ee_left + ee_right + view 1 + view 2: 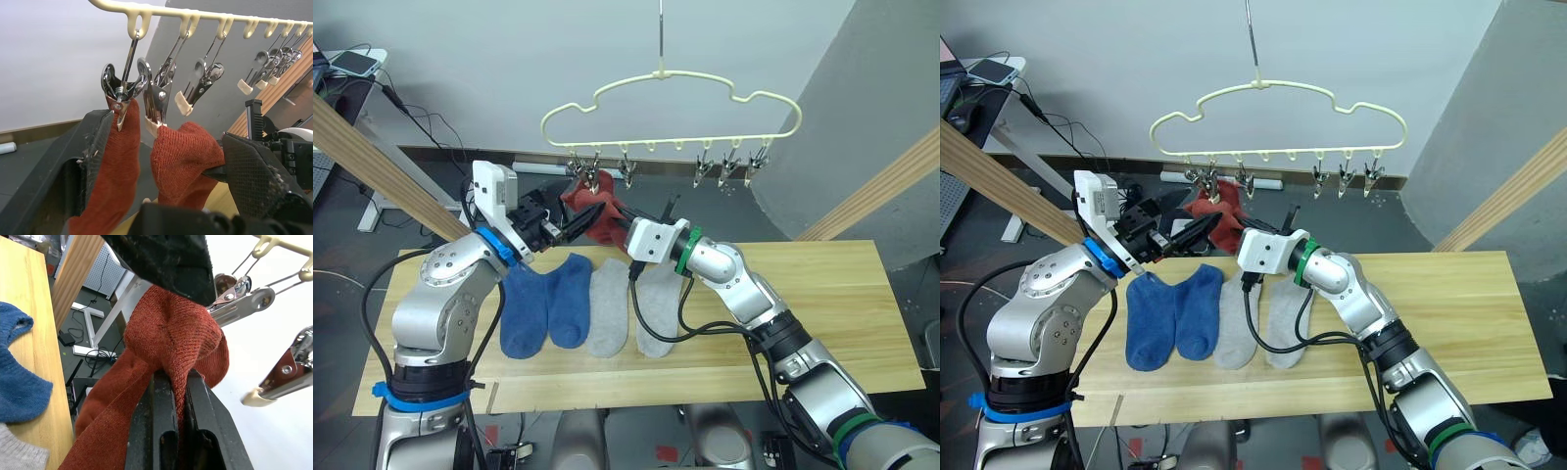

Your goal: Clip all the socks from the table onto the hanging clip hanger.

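The pale-yellow clip hanger (671, 78) hangs above the table's (832, 323) far edge. One rust-red sock (110, 171) dangles from its leftmost clip (120, 100). A second rust-red sock (171, 338) sits at the neighbouring clip (154, 105), and my right gripper (178, 377) is shut on its fabric just below that clip. My left gripper (166, 129) is open, its fingers (83, 171) spread either side of both red socks and the two clips. Two blue socks (548, 308) and two light grey socks (631, 308) lie side by side on the table, below both arms.
Several free clips (729, 166) hang further right along the hanger. Slanted wooden beams stand at the left (372, 162) and right (881, 191) behind the table. Cables and a desk with a phone (354, 64) are at the far left.
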Available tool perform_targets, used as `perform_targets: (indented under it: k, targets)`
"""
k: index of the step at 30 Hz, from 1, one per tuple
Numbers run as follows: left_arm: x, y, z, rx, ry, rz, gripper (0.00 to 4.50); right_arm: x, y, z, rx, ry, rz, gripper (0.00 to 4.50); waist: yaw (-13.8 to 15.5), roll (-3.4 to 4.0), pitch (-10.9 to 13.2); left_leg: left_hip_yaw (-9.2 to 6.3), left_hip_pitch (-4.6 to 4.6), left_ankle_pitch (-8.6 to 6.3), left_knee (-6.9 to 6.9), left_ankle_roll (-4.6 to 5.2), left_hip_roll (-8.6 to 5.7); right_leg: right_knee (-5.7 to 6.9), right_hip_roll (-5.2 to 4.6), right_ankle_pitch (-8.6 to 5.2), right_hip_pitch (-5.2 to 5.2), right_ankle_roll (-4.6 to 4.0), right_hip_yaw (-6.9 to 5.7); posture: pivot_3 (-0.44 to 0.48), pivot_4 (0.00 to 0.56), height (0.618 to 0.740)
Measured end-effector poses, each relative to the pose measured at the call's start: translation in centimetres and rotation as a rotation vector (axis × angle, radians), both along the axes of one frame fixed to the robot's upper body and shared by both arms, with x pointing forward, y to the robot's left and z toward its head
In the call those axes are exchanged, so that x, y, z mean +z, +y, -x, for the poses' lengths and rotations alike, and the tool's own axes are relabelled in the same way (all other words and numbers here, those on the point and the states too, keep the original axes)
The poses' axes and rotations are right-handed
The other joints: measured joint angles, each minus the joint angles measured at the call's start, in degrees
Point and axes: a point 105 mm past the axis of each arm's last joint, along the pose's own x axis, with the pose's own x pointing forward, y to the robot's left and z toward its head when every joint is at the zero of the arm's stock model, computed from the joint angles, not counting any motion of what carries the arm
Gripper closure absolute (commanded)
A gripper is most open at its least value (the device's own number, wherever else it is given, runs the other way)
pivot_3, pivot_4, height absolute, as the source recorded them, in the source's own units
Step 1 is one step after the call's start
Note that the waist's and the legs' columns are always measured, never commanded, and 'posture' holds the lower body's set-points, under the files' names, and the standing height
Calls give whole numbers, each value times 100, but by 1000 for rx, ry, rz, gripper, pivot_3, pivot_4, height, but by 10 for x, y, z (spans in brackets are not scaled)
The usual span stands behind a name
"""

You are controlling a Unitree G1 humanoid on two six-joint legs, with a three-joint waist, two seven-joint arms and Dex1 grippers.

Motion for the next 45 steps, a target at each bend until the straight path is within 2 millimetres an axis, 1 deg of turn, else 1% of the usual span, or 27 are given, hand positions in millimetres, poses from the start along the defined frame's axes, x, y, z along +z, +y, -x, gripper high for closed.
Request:
perform_targets:
  k: [7,8,9,10,12,13,14,23,29,32,33,36,37,41,45]
  targets:
    - [-2,-3,0,-6,0,-2,497,-2,1,-1,-9,38,-17,4500,-4,0,0,-1,0,0,0,0,0,1,0,0,0,0,0,-243,342,732]
    - [-2,-4,0,-7,0,-3,458,-3,1,-1,-8,52,-23,3973,-5,0,0,-1,0,0,0,0,0,1,0,0,0,0,0,-243,342,732]
    - [-2,-3,0,-7,-2,-3,458,-5,2,-1,-2,67,-29,3754,-4,0,0,-1,0,0,0,0,0,0,0,0,0,0,0,-243,342,732]
    - [-1,-3,0,-6,-6,-3,458,-5,2,0,2,83,-39,3355,-5,0,0,-1,0,0,0,0,0,1,0,0,0,0,0,-243,342,732]
    - [-1,-3,0,-6,-9,-3,458,-5,2,0,-1,99,-54,2709,-4,0,0,-1,0,0,0,0,1,1,0,0,0,0,0,-244,343,732]
    - [-1,-3,0,-6,-10,-3,458,-6,1,0,-3,103,-52,2300,-4,0,0,-1,0,0,0,0,1,1,0,0,0,0,0,-244,343,732]
    - [-1,-3,0,-6,-10,-3,458,-6,1,0,-4,106,-51,2012,-5,0,0,-1,0,0,0,0,0,1,0,0,0,0,1,-242,342,732]
    - [-3,1,1,0,-4,-22,458,-4,0,9,2,140,-45,2012,-1,0,0,-5,0,0,0,0,0,1,0,0,0,0,-1,-238,339,732]
    - [-5,5,2,10,-9,-33,458,-4,-16,18,-11,178,-36,2012,6,-1,0,-7,0,0,0,0,0,1,0,0,0,0,-2,-233,339,732]
    - [-6,7,4,16,-23,-51,458,-6,-32,25,-25,212,-19,2012,14,0,0,-8,-1,0,-1,0,1,0,-1,0,0,0,-2,-232,338,732]
    - [-8,7,5,18,-22,-55,458,-5,-41,27,-41,231,-25,2012,13,0,0,-7,-1,0,-1,0,0,0,-2,0,0,0,0,-232,338,732]
    - [-11,5,9,22,-40,-59,458,4,-58,35,-48,254,-46,2012,13,0,-1,-8,-1,0,-1,0,1,0,-2,0,0,0,-1,-231,339,732]
    - [-9,1,11,20,-67,-59,458,9,-65,41,-47,267,-60,2012,14,0,0,-8,-1,0,-2,0,1,0,-2,0,0,0,-1,-231,339,732]
    - [-8,-13,18,5,-136,-54,458,17,-82,57,-31,342,-106,2012,17,-2,-1,-9,0,0,-1,0,-5,0,-1,0,4,0,-2,-233,342,732]
    - [-7,-23,17,35,-199,-20,458,23,-97,68,-38,412,-152,2012,18,-1,-2,-9,0,1,2,3,-12,2,-1,0,5,0,0,-241,344,732]
